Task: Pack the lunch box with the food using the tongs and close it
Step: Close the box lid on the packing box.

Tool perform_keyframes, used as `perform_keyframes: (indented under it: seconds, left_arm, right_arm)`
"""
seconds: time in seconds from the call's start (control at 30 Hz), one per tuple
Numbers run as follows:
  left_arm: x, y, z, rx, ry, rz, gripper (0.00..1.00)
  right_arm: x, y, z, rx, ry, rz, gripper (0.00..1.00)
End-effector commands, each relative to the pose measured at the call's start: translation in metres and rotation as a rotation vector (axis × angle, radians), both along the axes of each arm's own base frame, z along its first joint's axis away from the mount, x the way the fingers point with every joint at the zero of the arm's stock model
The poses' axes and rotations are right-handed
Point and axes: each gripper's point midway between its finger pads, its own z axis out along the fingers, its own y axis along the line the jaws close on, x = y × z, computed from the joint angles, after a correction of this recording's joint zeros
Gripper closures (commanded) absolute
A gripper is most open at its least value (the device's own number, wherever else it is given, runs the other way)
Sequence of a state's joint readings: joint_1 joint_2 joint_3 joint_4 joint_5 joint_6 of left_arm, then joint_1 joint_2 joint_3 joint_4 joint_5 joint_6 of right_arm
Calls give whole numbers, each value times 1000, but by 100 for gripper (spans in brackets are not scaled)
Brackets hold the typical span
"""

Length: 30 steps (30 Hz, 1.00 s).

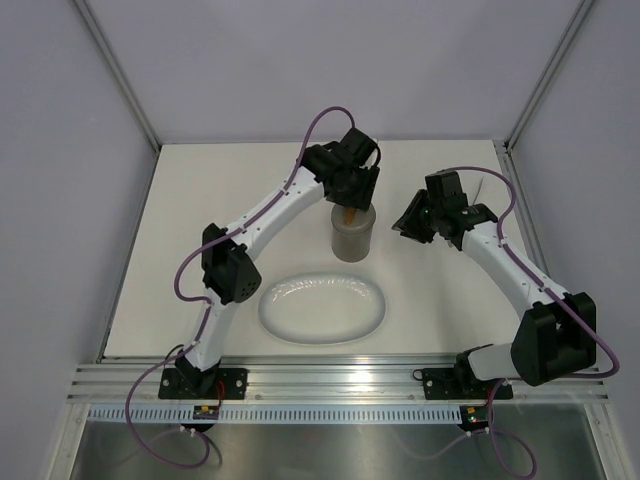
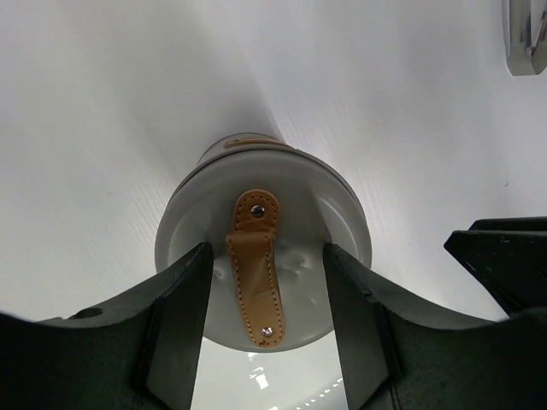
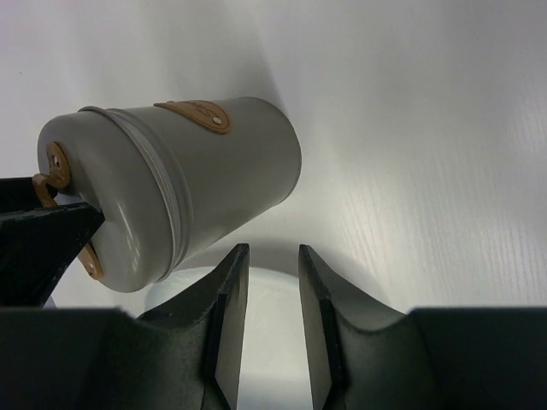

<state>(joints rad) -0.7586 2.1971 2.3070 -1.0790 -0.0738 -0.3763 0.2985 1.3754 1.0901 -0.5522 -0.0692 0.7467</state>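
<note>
Left wrist: lunch box handle (image 2: pixel 255 266) straddled by spread left gripper (image 2: pixel 267 254); right wrist: right gripper (image 3: pixel 272 254) narrowly parted.

— We see a plain grey lunch box (image 1: pixel 352 238); its lid's strap handle (image 2: pixel 256 265) is tan, edge-stitched, with silver rivets.
— We agree. Near the lunch box, the oval plate (image 1: pixel 375 300) is plain white.

Left gripper (image 2: pixel 267 299) covers the box (image 1: pixel 352 240) top; plate (image 1: pixel 322 308) lies close in front; bare table (image 1: pixel 250 180) separates box and right gripper (image 3: pixel 272 256).
</note>
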Motion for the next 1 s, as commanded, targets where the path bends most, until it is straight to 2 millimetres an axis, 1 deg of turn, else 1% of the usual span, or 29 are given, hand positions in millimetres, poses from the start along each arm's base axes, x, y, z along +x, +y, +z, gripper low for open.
perform_keyframes:
  seconds: [0.0, 0.1, 0.17, 0.33, 0.4, 0.47, 0.5, 0.57, 0.6, 0.73, 0.8, 0.87, 0.9, 0.97]
  left_arm:
    - [-7, 5, -54, 140, 76, -24, 43]
    - [-10, 4, -57, 158, 76, -31, 43]
    - [-9, 5, -53, 162, 62, -31, 43]
    - [-6, 8, -29, 144, 11, -22, 43]
    - [-4, 8, -9, 112, -29, -13, 43]
    - [-1, 8, 6, 89, -71, 1, 43]
    - [1, 7, 26, 51, -115, 8, 43]
    - [3, 7, 46, 19, -167, 18, 43]
    - [4, 5, 65, -18, -208, 23, 42]
    - [6, 5, 100, -83, -285, 37, 41]
    - [7, 5, 109, -101, -303, 43, 40]
    - [7, 4, 111, -107, -308, 46, 38]
    - [9, 4, 111, -106, -309, 47, 38]
    - [11, 1, 100, -90, -295, 45, 38]
  right_arm:
    - [3, -2, 14, -8, -45, 0, 63]
    - [3, -2, 14, -7, -46, 0, 62]
    - [3, -2, 14, -6, -46, 1, 62]
    - [2, -2, 15, -5, -49, 1, 62]
    - [2, -2, 17, -2, -54, 0, 62]
    - [1, -3, 17, -4, -55, -3, 62]
    - [0, -3, 18, -3, -54, -4, 62]
    - [1, -4, 20, -3, -61, -6, 62]
    - [0, -4, 21, -4, -60, -5, 62]
    - [1, -5, 25, -8, -69, -6, 62]
    - [0, -5, 24, -8, -66, -6, 62]
    - [0, -5, 25, -9, -68, -5, 62]
    - [0, -5, 25, -8, -67, -6, 62]
    - [1, -5, 24, -8, -66, -6, 62]
